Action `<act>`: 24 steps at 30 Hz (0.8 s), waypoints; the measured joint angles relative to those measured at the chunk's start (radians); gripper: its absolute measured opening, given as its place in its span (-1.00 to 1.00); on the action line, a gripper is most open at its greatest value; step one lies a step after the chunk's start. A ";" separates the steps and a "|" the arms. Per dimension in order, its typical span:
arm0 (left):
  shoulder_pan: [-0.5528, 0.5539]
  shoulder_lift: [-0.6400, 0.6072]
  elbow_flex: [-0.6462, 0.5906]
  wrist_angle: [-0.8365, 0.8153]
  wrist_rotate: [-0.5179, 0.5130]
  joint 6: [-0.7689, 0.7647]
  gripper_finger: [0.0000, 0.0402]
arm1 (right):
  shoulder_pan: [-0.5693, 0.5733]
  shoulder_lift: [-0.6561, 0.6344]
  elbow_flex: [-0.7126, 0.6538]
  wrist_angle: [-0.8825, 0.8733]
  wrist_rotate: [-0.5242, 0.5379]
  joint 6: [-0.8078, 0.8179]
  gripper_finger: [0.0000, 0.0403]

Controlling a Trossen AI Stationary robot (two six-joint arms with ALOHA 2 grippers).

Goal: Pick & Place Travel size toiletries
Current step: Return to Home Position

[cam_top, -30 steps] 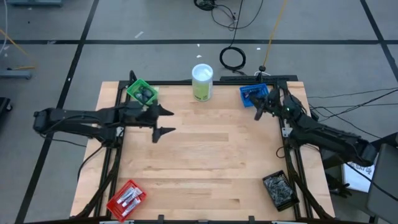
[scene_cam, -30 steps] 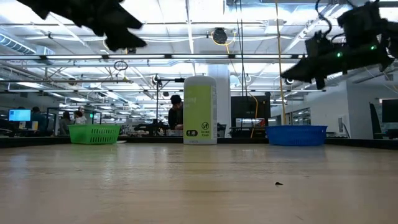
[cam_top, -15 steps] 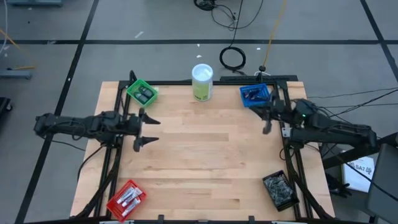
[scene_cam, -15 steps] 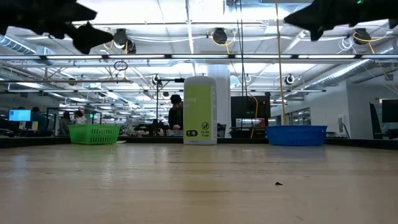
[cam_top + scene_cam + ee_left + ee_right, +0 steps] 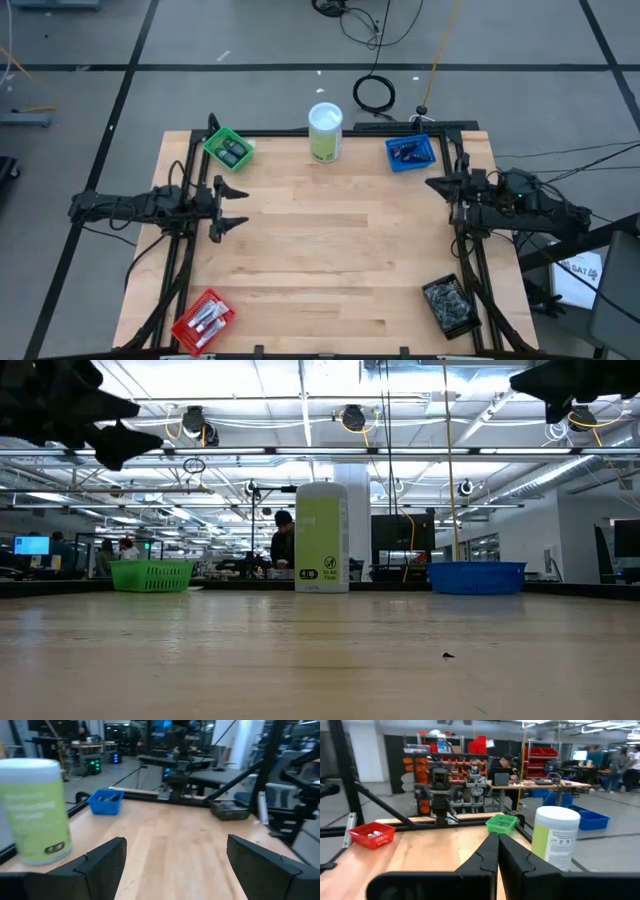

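Note:
The travel size toiletries lie in four bins at the table's corners. Small dark bottles lie in the green bin (image 5: 228,149), and small items (image 5: 405,152) in the blue bin (image 5: 411,153). Tubes (image 5: 205,320) are in the red bin (image 5: 203,319), and silvery sachets (image 5: 450,303) in the dark bin (image 5: 451,306). My left gripper (image 5: 236,208) hangs open and level at the left edge, holding nothing (image 5: 175,865). At the right edge my right gripper (image 5: 432,184) hangs shut, level and empty (image 5: 497,851).
A tall white-and-green canister (image 5: 325,131) stands at the middle of the far edge, between the green and blue bins. The wooden tabletop (image 5: 330,250) lies bare between the arms. People sit at desks in the room beyond the table (image 5: 283,540).
My left gripper has drawn back toward the table's left edge and sunk a little, still open. My right gripper has pulled away from the blue bin toward the right edge, risen, and swung round until it points level across the table, still shut.

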 joint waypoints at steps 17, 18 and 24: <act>-0.001 -0.031 -0.068 0.046 0.048 0.023 0.68 | 0.000 -0.097 -0.192 0.146 -0.440 0.026 -1.00; -0.001 -0.031 -0.080 0.068 0.057 0.029 0.68 | 0.000 -0.096 -0.212 0.160 -0.447 0.028 -1.00; -0.001 -0.028 -0.153 0.132 0.104 0.041 0.68 | -0.001 -0.096 -0.309 0.205 -0.442 0.044 -1.00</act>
